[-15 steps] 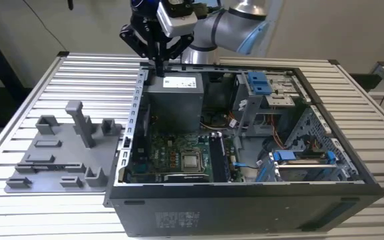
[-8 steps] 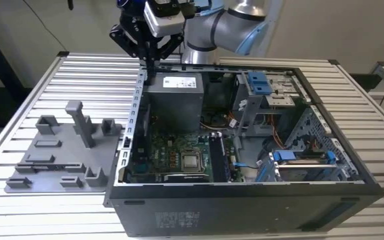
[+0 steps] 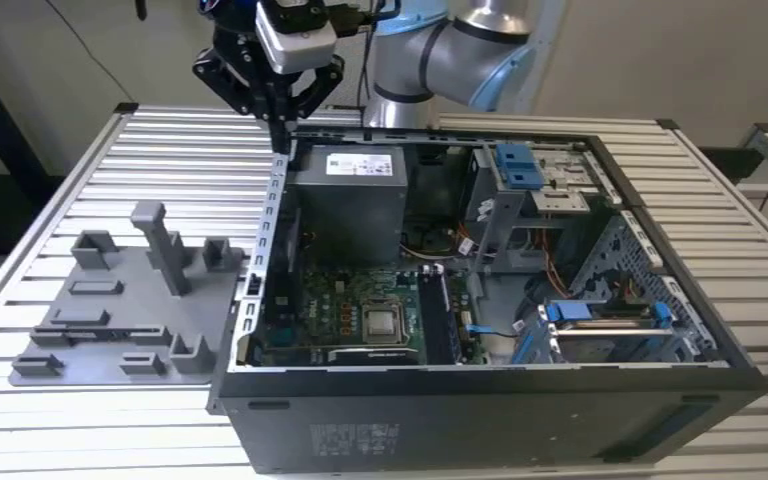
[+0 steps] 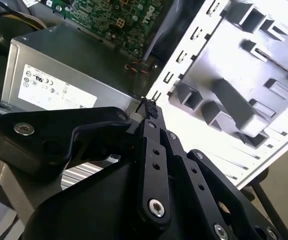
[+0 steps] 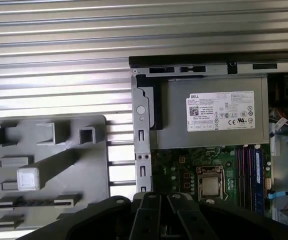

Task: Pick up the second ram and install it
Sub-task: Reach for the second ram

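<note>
Gripper (image 3: 281, 125) is hanging above the open computer case (image 3: 491, 400), over its wall on the exterior view's left, near the grey power supply (image 3: 344, 195). In the second wrist view its black fingers (image 4: 154, 150) are meeting at the tips, with nothing seen clamped between them. Arm (image 3: 471, 50) is reaching in from behind the case. Grey fixture plate (image 3: 131, 312) is lying on the slatted metal table (image 3: 131, 170), just beside the case on the exterior view's left, well apart from the fingertips. In the first wrist view a thin, long dark strip (image 5: 34, 202) is sitting edge-up in a long slot of the plate, between two grey end blocks; neither a green board nor black chips are showing on it, so whether it is the second ram cannot be told. Long motherboard slots (image 5: 249, 172) are running beside the processor socket (image 5: 210, 184) on the green motherboard (image 3: 337, 305); whether a stick is standing in any of them cannot be told.
</note>
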